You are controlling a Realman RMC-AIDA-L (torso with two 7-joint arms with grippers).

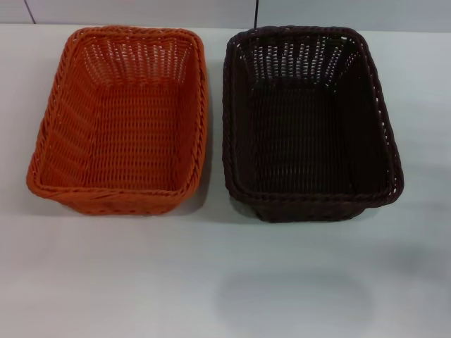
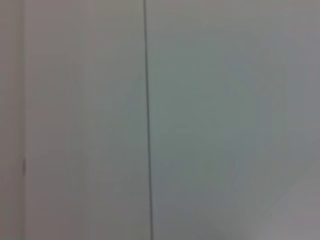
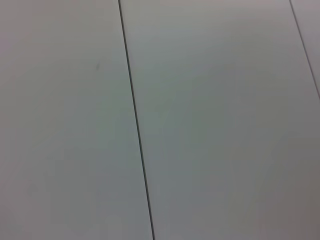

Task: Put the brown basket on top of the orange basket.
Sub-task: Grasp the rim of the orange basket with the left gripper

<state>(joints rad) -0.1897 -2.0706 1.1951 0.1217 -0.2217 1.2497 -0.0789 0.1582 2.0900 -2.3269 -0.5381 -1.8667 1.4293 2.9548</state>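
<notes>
The orange basket stands on the white table at the left in the head view, upright and empty. The brown basket stands beside it on the right, upright and empty, with a narrow gap between the two. Neither gripper shows in any view. The left wrist view and the right wrist view show only pale flat panels with thin dark seams.
The white table stretches in front of both baskets. A pale wall with dark vertical seams runs along the table's far edge, close behind the baskets.
</notes>
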